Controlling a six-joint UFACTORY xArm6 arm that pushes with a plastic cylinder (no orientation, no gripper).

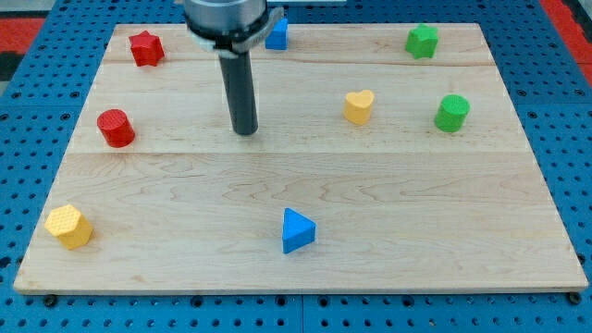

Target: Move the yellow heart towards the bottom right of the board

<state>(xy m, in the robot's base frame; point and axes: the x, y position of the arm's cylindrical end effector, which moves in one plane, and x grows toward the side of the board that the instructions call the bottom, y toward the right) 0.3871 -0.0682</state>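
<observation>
The yellow heart (359,106) lies on the wooden board (416,231), right of centre in the upper half. My tip (245,131) touches the board well to the view's left of the heart, with open wood between them. The rod rises straight up out of the view's top. A green cylinder (452,113) stands just to the right of the heart.
A blue triangle (297,231) lies at bottom centre. A yellow hexagon (68,227) sits at bottom left. A red cylinder (116,128) and a red star (145,48) are at left. A blue block (277,35) and a green block (422,42) are near the top edge.
</observation>
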